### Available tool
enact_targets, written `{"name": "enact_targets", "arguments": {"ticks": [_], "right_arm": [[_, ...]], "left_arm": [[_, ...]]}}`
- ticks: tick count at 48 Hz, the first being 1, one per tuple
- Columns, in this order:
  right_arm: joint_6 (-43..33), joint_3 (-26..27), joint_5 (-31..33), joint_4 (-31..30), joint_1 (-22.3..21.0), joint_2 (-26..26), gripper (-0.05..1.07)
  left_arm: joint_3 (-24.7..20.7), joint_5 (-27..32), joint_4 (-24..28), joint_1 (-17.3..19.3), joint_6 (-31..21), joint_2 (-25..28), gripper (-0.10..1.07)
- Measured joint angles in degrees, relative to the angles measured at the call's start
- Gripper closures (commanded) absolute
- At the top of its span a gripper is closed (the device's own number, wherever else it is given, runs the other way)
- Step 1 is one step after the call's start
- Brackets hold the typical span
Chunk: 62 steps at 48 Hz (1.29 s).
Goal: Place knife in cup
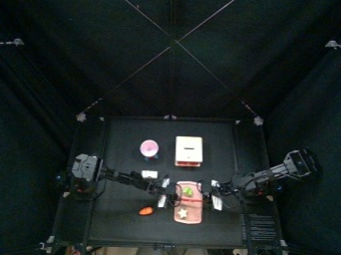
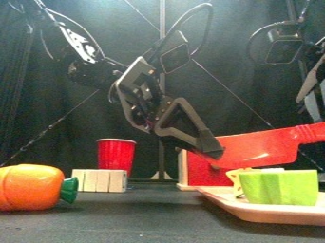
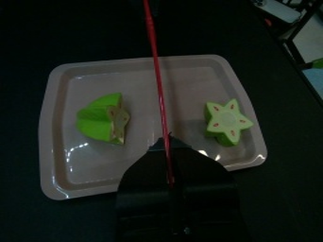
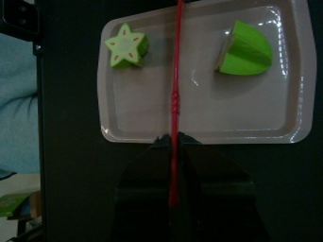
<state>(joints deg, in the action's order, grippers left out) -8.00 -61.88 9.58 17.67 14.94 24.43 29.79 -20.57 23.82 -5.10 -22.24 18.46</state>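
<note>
Pinching slim red toy knife (image 2: 260, 144) at both ends, left gripper (image 3: 167, 151) and right gripper (image 4: 173, 142) clamping it above oblong pink tray (image 3: 190, 85); waiting at 11 o'clock, small round pink cup (image 1: 150, 148), receiving nothing yet

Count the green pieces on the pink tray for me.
2. A star-faced green piece lies at one side of the pink tray and a wedge-shaped green piece at the other, with the red knife above, between them.
</note>
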Motion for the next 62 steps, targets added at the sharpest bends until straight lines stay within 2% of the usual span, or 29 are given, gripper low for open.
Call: {"name": "enact_targets", "arguments": {"ticks": [13,19,32,38,49,62], "right_arm": [[0.0,-0.18,0.0,0.0,-0.09,0.0,0.67],[0.0,-0.35,-0.09,0.0,-0.26,0.0,0.67],[0.0,-0.44,-0.88,0.0,-0.35,0.09,0.67],[0.09,-0.44,-1.32,0.0,-0.35,0.09,0.67],[0.09,-0.44,-1.85,-0.09,-0.26,0.09,0.67],[0.0,-0.26,-2.2,0.53,-0.62,0.09,0.67]], "left_arm": [[0.0,0.0,-1.14,0.0,-0.26,0.0,0.74],[0.18,0.0,-3.69,0.0,-0.18,0.0,0.68],[1.14,0.0,-9.32,0.0,-0.09,-0.62,0.31],[1.93,0.0,-9.84,0.26,0.0,-1.67,0.21],[5.27,0.0,-10.55,0.62,-0.09,-5.63,0.2],[10.99,0.0,-12.22,2.11,-0.09,-13.36,0.2]]}}
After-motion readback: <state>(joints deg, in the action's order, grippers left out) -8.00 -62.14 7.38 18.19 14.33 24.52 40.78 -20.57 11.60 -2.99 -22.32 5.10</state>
